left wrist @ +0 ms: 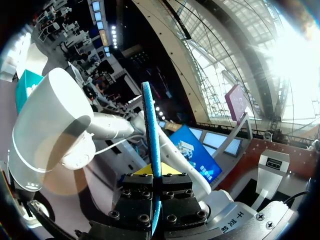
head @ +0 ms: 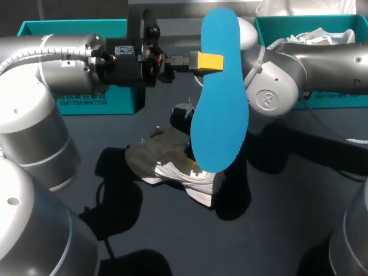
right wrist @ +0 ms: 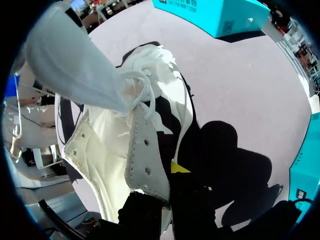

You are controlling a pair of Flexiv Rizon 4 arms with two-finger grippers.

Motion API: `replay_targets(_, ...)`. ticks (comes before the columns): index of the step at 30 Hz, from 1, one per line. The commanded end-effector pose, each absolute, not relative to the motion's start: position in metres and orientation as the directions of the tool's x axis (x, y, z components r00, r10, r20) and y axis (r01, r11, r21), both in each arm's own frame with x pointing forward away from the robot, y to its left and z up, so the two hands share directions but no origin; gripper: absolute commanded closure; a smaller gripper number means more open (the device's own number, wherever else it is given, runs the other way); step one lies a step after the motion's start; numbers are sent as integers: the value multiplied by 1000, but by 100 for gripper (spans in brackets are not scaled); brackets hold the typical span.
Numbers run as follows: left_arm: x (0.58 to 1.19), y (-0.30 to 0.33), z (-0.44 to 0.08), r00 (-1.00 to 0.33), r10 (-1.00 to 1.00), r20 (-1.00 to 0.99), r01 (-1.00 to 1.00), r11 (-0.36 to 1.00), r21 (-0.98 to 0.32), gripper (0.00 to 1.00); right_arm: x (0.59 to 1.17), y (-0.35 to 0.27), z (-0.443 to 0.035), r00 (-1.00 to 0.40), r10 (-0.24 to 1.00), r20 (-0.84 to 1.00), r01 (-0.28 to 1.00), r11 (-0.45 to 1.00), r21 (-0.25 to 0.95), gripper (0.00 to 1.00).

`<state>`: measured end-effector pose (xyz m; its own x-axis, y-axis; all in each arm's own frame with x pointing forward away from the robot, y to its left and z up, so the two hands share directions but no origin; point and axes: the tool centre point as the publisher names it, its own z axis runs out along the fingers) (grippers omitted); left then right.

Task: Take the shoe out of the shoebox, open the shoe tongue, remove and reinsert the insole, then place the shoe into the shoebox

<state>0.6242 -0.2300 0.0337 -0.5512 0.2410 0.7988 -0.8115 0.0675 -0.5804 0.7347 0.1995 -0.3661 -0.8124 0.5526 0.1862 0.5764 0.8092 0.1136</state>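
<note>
My left gripper [head: 202, 61] is shut on the edge of a blue insole [head: 219, 92] and holds it upright, high over the table. In the left wrist view the insole [left wrist: 150, 125] runs edge-on between the fingers of that gripper [left wrist: 156, 176]. Below it a white shoe [head: 179, 168] lies on the dark table. In the right wrist view my right gripper [right wrist: 167, 186] is shut on the shoe's [right wrist: 125, 125] grey eyelet flap, with the opening spread and the laces bunched ahead. In the head view the insole hides the right gripper.
A teal shoebox [head: 80, 103] stands at the back left behind my left arm. A second teal box [head: 313, 26] at the back right holds another white shoe [head: 322, 36]. My right arm's elbow [head: 270, 98] hangs just right of the insole.
</note>
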Motion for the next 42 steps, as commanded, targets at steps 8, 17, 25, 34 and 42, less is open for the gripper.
replay_targets(8,624,-231,34,-551,240,799,-812,66,-580,100,712,184,-355,-258,912,319,965,261,33,100)
replay_targets(17,624,-231,34,-551,240,799,-812,66,-580,100,707,184,-349,-208,953,220,974,180,139,100)
replay_targets(25,624,-231,34,-551,240,799,-812,66,-580,100,705,185,-350,-217,953,212,971,189,145,100)
replay_targets(34,624,-231,34,-551,240,799,-812,66,-580,100,680,183,-366,-191,973,130,965,162,206,100)
replay_targets(42,624,-231,34,-551,240,799,-812,66,-580,100,671,181,-376,-42,985,170,975,3,224,100)
